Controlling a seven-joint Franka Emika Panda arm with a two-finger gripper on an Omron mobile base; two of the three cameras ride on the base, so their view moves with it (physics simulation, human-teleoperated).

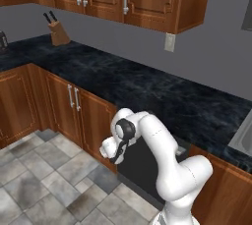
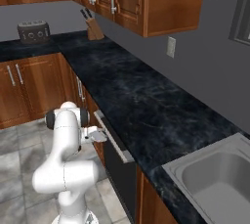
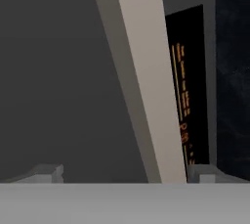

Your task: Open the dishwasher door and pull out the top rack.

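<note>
The dishwasher door (image 2: 119,171) is a dark grey panel under the black counter, standing upright and flush with the brown cabinets. Its long silver bar handle (image 2: 114,137) runs along the top edge, beside a black strip (image 3: 188,96) with orange markings. My gripper (image 2: 100,135) is at the handle. In the hand view the gripper (image 3: 126,173) is open, its fingertips (image 3: 46,171) wide apart, and the handle (image 3: 146,81) crosses diagonally between them, close to the right tip. The arm covers part of the door (image 1: 142,170) in the left base view. The top rack is hidden behind the door.
Brown cabinet doors (image 1: 74,108) flank the dishwasher on the left. On the black counter (image 1: 147,89) stand a knife block (image 1: 60,33) and a toaster (image 2: 34,31); a steel sink (image 2: 215,179) lies to the right. Grey tiled floor (image 1: 44,184) lies in front.
</note>
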